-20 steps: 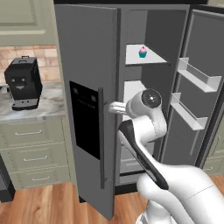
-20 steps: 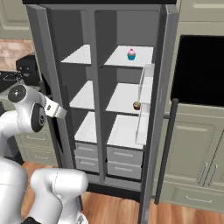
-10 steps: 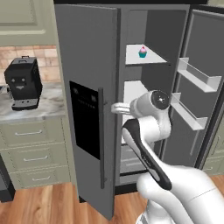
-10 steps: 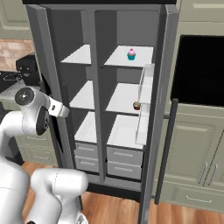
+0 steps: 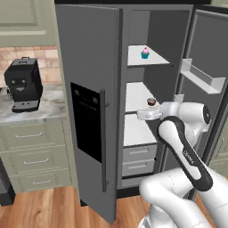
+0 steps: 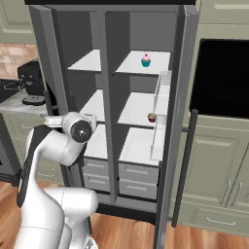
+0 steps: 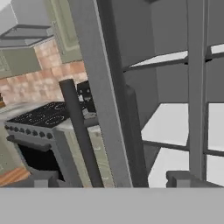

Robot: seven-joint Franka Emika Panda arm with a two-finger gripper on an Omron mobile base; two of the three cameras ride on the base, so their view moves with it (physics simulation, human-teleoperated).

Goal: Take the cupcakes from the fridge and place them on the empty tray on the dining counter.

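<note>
Two cupcakes sit inside the open fridge [image 5: 93, 67]: a teal-wrapped cupcake with pink frosting [image 5: 144, 53] on the top right shelf, and a darker brown cupcake [image 5: 151, 102] on the shelf below it, near that shelf's front edge. Both fridge doors stand wide open, the left door carrying the black dispenser panel [image 5: 85, 121] and a long vertical handle [image 5: 103, 140].

The white arm rises from the base, bends at a raised elbow and reaches level toward the fridge's middle shelves. In the left base view the end effector [image 5: 143, 115] sits just below and slightly left of the brown cupcake, not touching it, with nothing between its fingers. In the hand view the two dark fingertips [image 7: 179, 178] stand at the far sides of the bottom edge, so the jaws are spread wide and empty, looking past the edge of the left door toward the white shelves.

On the marble worktop [image 5: 42, 107] left of the fridge stands a black coffee machine [image 5: 23, 84], well apart from the arm.
</note>
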